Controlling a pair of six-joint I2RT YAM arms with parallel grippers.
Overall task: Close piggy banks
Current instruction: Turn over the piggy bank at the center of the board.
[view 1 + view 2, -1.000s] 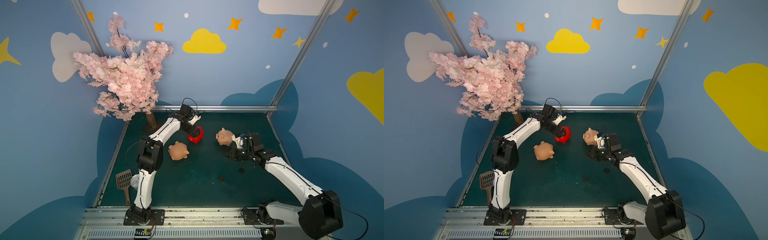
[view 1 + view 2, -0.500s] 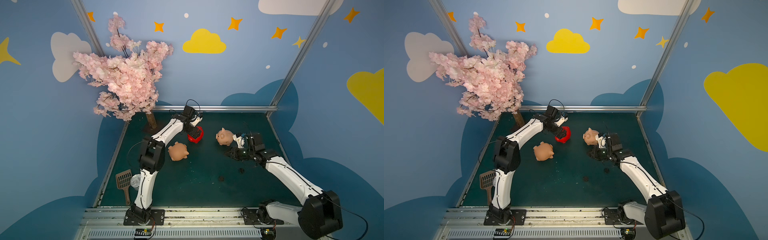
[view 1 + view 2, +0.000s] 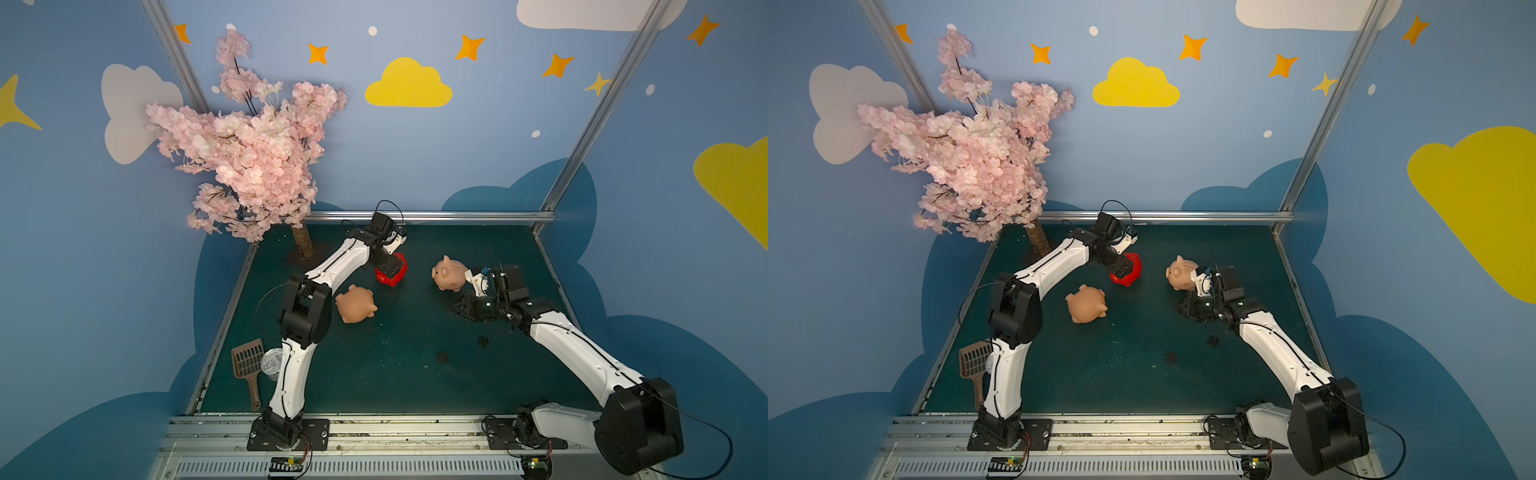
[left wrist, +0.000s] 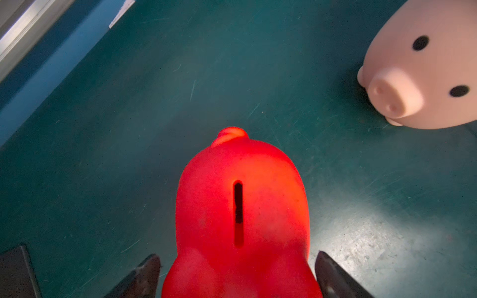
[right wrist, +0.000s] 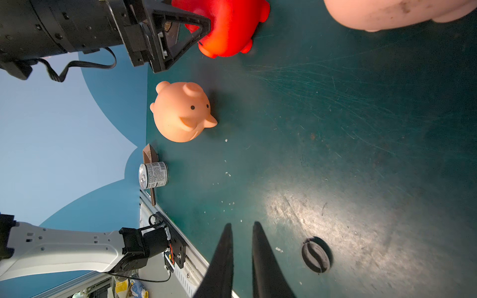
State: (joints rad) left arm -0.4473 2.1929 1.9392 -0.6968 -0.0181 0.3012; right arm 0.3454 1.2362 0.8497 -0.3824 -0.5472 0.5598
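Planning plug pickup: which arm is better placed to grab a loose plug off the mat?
Probably right: its tool is empty, low near a plug; the left tool straddles the red pig.

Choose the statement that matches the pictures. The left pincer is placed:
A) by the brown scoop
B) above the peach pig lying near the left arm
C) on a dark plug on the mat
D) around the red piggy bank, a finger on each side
D: in the left wrist view the red piggy bank sits between the left pincer fingers, slot side facing the camera.

A dark green table (image 3: 374,374) carries three piggy banks (image 3: 355,305), two plugs (image 3: 441,357) and a tree (image 3: 303,245).
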